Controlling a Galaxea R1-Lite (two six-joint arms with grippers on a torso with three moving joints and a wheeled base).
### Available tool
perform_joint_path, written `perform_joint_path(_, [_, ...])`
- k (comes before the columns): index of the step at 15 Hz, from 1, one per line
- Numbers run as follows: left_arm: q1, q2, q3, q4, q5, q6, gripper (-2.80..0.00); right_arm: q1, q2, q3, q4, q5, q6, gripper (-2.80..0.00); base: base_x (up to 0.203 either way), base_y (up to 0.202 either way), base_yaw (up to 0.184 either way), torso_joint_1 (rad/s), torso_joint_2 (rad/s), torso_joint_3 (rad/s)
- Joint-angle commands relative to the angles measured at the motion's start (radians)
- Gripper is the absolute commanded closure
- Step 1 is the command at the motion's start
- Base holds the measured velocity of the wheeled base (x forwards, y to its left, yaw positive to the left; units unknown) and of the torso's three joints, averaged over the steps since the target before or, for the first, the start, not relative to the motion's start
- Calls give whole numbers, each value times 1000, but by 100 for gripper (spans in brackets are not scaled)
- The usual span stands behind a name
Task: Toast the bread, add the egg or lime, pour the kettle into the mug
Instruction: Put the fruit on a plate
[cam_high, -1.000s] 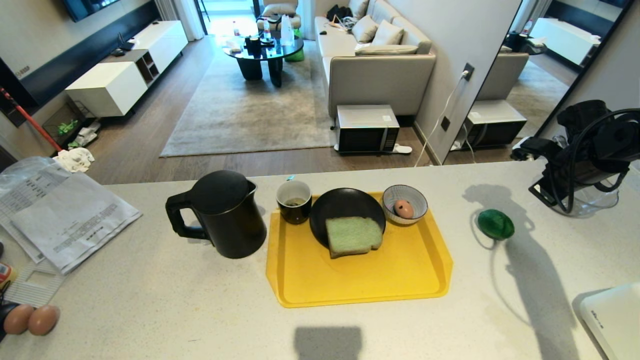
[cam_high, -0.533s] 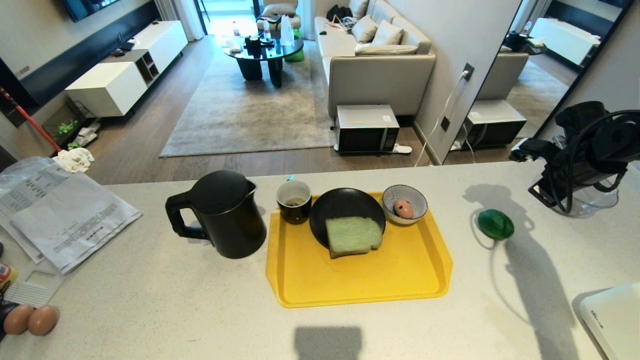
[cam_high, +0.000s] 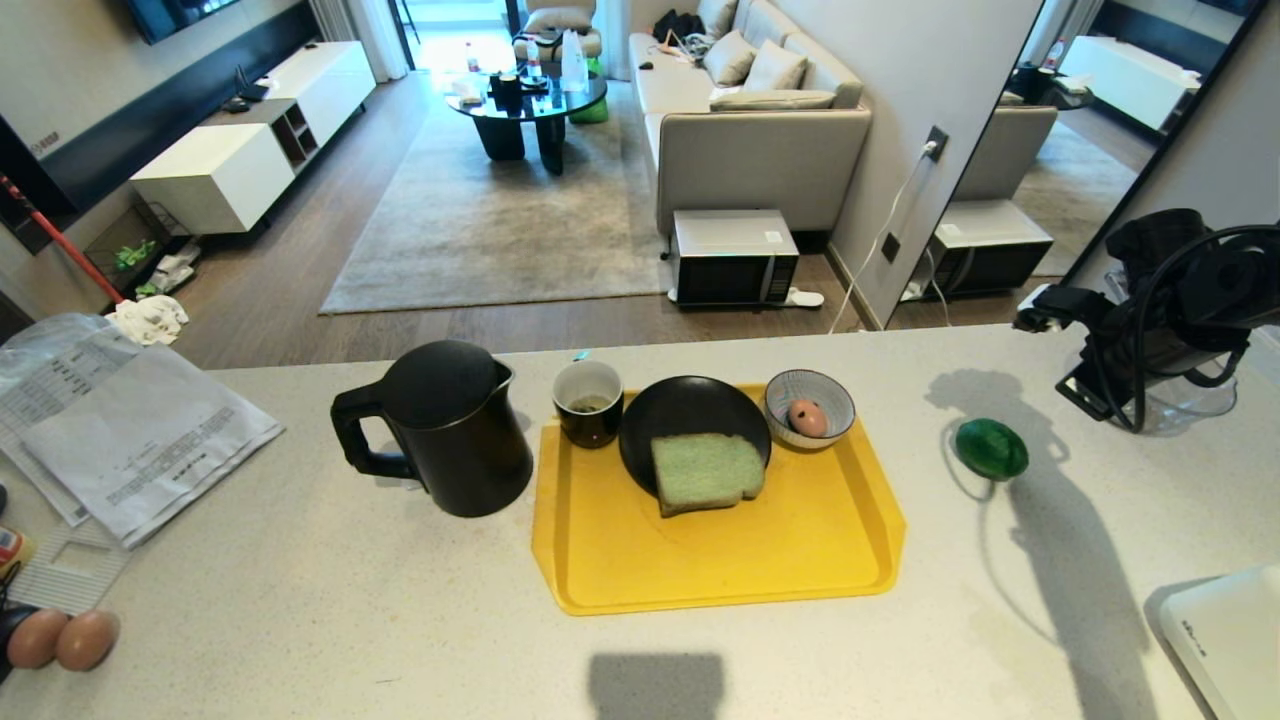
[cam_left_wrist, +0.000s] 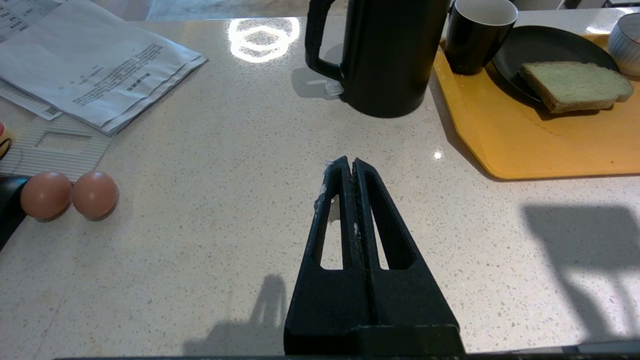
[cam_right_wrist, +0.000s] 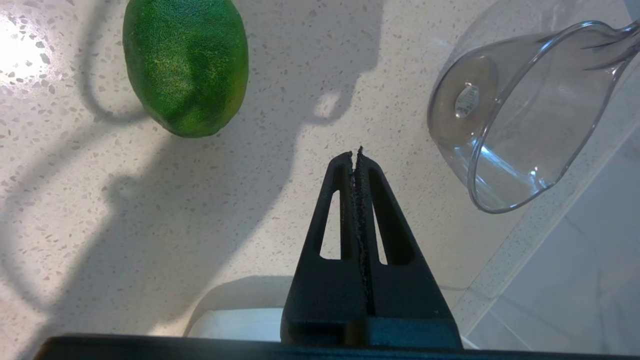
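The pale green bread (cam_high: 706, 470) lies on a black plate (cam_high: 660, 415) on the yellow tray (cam_high: 720, 570). One egg (cam_high: 807, 417) sits in the patterned bowl (cam_high: 835, 395) at the tray's back right. The black mug (cam_high: 589, 402) stands at the tray's back left, and the black kettle (cam_high: 455, 425) is beside it on the counter. To the right of the tray rests the lime (cam_high: 990, 449). My right arm (cam_high: 1170, 310) is raised at the far right. The right gripper (cam_right_wrist: 356, 152) is shut and empty, beside the lime (cam_right_wrist: 186, 65). My left gripper (cam_left_wrist: 348, 162) is shut over bare counter, short of the kettle (cam_left_wrist: 395, 55).
Papers (cam_high: 130, 420) lie at the counter's left, with two loose eggs (cam_high: 60, 640) near the front left corner. A clear glass jug (cam_right_wrist: 515, 115) stands upright by the right edge. A white appliance (cam_high: 1225, 640) fills the front right corner.
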Motion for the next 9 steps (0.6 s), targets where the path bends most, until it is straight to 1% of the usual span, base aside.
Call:
perform_joint_path(1, [0, -2, 14, 0, 1, -1, 0, 0, 5, 7, 5, -2, -9, 0, 0, 0, 0, 0, 0, 0])
perform_joint_path(2, [0, -2, 14, 0, 1, -1, 0, 0, 3, 7, 5, -2, -28, -280, 0, 0, 0, 0, 0, 0])
perform_joint_path(9, [0, -2, 14, 0, 1, -1, 0, 5, -1, 18, 5, 2, -34, -280, 0, 0, 0, 0, 0, 0])
